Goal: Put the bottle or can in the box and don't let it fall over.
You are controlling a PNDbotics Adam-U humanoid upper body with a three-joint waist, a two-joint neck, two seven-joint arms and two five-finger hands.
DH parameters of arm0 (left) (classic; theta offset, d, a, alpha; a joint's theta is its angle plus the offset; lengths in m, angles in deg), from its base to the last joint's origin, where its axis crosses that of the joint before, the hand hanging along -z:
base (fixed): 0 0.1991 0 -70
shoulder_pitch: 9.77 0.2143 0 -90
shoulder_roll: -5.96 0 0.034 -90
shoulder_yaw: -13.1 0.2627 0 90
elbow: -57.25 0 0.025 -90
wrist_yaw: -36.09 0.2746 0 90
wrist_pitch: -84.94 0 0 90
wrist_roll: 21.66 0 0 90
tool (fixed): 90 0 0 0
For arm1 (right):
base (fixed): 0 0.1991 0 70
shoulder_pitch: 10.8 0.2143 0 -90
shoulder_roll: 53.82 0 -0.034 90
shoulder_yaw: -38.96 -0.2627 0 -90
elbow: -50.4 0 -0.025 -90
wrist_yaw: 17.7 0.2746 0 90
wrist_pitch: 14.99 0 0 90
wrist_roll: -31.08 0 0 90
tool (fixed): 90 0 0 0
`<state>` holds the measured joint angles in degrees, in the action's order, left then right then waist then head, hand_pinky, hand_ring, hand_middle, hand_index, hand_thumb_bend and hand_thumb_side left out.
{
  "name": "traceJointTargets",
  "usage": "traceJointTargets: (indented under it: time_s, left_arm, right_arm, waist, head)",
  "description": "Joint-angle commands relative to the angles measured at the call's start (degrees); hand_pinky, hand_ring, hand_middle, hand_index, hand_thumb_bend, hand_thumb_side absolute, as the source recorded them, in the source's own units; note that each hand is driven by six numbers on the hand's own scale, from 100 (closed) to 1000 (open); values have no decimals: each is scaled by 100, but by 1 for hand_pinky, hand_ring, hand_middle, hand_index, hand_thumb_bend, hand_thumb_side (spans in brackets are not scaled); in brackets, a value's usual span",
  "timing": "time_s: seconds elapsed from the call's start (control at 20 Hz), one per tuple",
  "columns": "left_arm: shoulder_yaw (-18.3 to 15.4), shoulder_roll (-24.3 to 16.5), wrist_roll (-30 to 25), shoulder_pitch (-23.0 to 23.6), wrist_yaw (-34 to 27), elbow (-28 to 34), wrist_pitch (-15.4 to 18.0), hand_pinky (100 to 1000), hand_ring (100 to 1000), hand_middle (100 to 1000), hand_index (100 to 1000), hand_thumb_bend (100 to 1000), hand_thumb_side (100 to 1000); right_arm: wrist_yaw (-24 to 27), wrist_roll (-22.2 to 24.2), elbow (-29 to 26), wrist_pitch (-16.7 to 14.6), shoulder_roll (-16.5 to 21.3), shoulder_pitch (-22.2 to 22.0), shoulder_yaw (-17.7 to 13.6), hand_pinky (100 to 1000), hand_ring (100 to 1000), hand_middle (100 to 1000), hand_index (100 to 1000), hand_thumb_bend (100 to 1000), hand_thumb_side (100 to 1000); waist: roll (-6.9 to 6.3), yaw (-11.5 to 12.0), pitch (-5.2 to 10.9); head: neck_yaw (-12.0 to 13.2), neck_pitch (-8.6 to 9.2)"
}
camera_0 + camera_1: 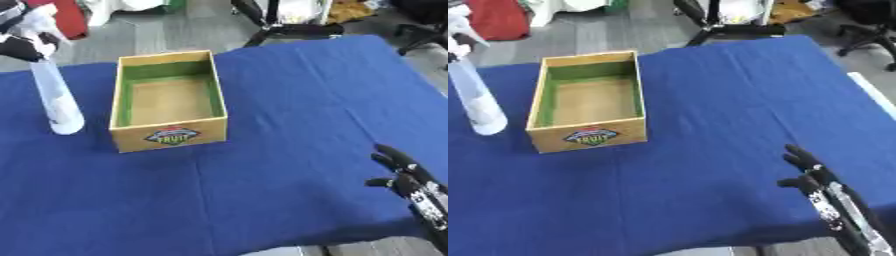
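While the left robot hand (22, 47) is gripping the clear bottle (57, 97) by its top, keeping it upright beside the open box (168, 100), the right robot hand (811, 175) is resting released.

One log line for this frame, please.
left hand: shut on bottle top, left of box | box: empty | right hand: idle, open

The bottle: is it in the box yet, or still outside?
Outside. The bottle stands upright on the blue cloth left of the box, its top in the left hand.
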<state>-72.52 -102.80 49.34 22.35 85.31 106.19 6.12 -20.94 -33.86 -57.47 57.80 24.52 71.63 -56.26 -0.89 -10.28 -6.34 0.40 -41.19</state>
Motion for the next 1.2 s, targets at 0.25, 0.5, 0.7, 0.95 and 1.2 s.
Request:
traceJointTargets:
  time_s: [0.25, 0.5, 0.7, 0.95, 1.2]
  left_arm:
    - [-52, -334, 220, -141, -293, 360, 17, 100, 100, 100, 281, 100, 339]
    - [-82, -518, 296, -196, -608, 774, -49, 100, 100, 100, 279, 100, 342]
    - [-104, -653, 407, -256, -891, 1200, -128, 100, 100, 100, 280, 100, 342]
    - [-33, -680, 508, -376, -1178, 1600, -155, 100, 100, 100, 281, 100, 353]
    - [290, -398, 274, -412, -1403, 1862, 14, 100, 100, 100, 282, 100, 366]
  right_arm:
    - [18, -18, -45, 5, 72, 7, -16, 752, 1000, 1000, 1000, 100, 881]
    - [9, -26, -41, 5, 78, -4, -27, 752, 1000, 1000, 1000, 100, 881]
    - [4, -30, -39, 5, 79, -4, -32, 753, 1000, 1000, 1000, 100, 880]
    - [1, -28, -36, 4, 86, 2, -31, 753, 1000, 1000, 1000, 100, 879]
    - [13, -7, -30, 2, 88, 8, -9, 753, 1000, 1000, 1000, 100, 879]
  waist:
    - [7, 18, 86]
    - [4, 37, 101]
    - [0, 41, 109]
    - [-4, 36, 119]
    - [7, 20, 130]
  head:
    - [4, 32]
    - [17, 11]
    - [1, -4]
    - [-22, -5]
    - [-13, -14]
